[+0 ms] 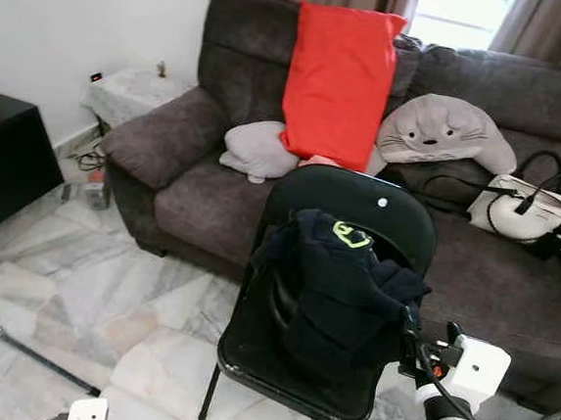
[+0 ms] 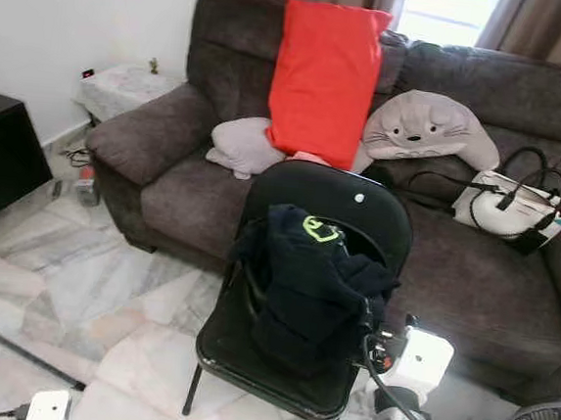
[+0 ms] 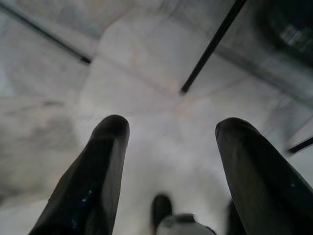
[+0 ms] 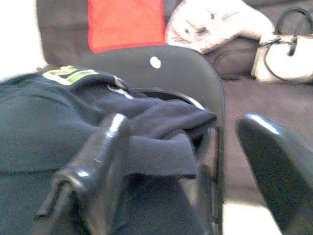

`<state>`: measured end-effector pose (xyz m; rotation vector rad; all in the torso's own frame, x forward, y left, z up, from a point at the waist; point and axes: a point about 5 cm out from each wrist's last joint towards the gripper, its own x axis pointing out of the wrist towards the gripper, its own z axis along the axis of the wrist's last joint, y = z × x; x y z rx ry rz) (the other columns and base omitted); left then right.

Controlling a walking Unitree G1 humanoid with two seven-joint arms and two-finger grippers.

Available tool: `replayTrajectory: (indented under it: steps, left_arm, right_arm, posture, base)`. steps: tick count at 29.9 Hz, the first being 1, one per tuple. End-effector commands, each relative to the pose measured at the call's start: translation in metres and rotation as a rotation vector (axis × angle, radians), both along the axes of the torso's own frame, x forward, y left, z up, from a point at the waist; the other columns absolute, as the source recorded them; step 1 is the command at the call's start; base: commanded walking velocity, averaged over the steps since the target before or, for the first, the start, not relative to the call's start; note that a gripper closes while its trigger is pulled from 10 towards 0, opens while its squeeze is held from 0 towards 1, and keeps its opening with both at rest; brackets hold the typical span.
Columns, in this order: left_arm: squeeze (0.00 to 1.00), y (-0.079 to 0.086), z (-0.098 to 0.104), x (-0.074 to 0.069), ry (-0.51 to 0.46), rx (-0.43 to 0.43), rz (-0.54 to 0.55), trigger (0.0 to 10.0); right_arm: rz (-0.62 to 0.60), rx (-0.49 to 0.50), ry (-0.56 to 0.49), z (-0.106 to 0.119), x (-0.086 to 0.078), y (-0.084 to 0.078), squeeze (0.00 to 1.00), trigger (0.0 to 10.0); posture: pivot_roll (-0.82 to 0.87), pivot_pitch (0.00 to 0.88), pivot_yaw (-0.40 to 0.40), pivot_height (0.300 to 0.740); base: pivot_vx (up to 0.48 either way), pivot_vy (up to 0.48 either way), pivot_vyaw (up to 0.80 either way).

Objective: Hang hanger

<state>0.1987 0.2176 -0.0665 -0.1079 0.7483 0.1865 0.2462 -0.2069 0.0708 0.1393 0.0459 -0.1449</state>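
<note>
The right gripper (image 4: pixel 190 161) is spread wide, with nothing in it, right beside a dark top (image 1: pixel 338 284). The top lies heaped on the chair (image 1: pixel 378 214) just ahead, ready to grab. No hanger can be made out. The left gripper (image 3: pixel 168 161) hangs spread over the floor (image 3: pixel 146 63).

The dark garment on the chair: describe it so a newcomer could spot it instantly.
In front of the brown sofa stands a black chair. Heaped on its seat is the navy garment, marked by a yellow-green logo, unlike the plain chair.
</note>
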Motion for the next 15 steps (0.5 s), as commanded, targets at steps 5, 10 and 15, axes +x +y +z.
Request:
replayTrajectory:
  steps: [5, 10, 15]
  left_arm:
    - [0.0, 0.013, -0.003, -0.011, 0.02, 0.016, 0.058, 10.0]
    - [0.0, 0.014, -0.003, -0.012, 0.025, 0.022, 0.061, 10.0]
    - [0.0, 0.017, -0.003, -0.014, 0.031, 0.034, 0.065, 10.0]
  right_arm:
    - [0.012, 0.002, -0.055, 0.012, 0.003, 0.007, 0.0, 10.0]
    - [0.018, -0.196, -0.094, 0.027, -0.013, 0.0, 0.0, 10.0]
    - [-0.054, -0.407, -0.095, 0.043, -0.041, -0.014, 0.0, 10.0]
  posture:
    - [0.05, 0.0, -0.036, 0.74]
    - [0.05, 0.004, -0.034, 0.74]
    - [0.04, 0.009, -0.031, 0.74]
  base:
    - [0.0, 0.0, -0.32]
    - [0.0, 0.0, 0.0]
    - [0.0, 0.0, 0.0]
